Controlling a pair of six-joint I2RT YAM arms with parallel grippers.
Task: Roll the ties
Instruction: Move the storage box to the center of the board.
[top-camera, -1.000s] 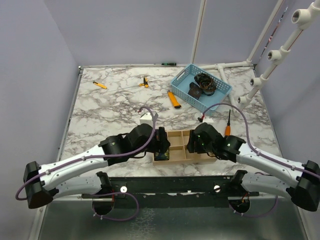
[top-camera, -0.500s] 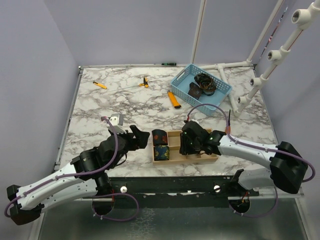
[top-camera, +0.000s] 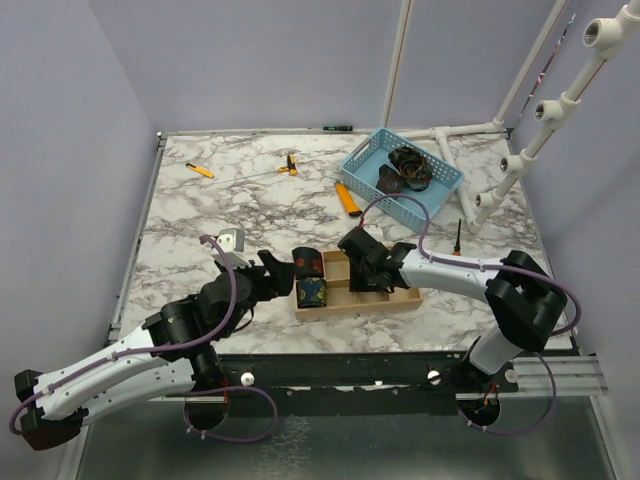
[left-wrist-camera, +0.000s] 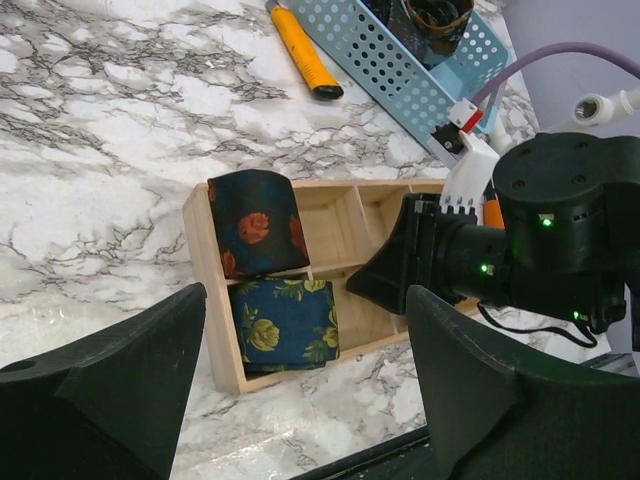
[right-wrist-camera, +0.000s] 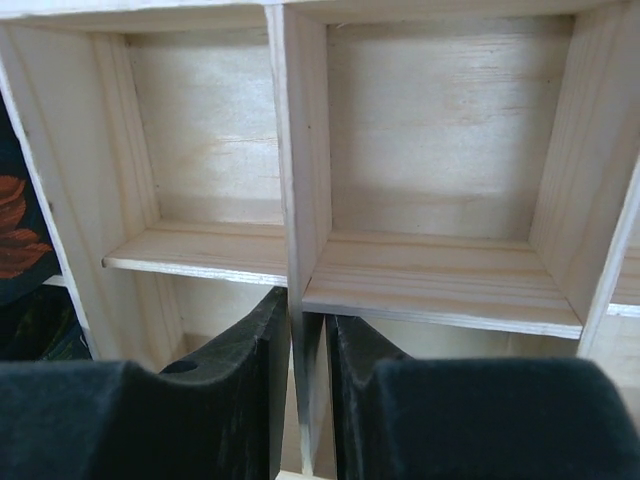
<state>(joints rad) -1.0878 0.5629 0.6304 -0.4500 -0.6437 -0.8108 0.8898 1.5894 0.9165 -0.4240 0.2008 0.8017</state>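
Note:
Two rolled ties sit in the left compartments of a wooden tray: a dark tie with red-orange marks at the back and a navy floral tie in front. My left gripper hangs open just left of the tray, holding nothing. My right gripper reaches into the tray's middle. Its fingers are pinched on either side of a thin wooden divider. The red-marked tie shows at that view's left edge.
A blue basket at the back right holds more dark coiled ties. Orange-handled tools lie around: a cutter, others at the back, a screwdriver. A white pipe frame stands at the right.
My left arm drew back from the tray and opened, leaving both rolled ties in it. My right gripper moved left, closed on the divider, and the tray slid left.

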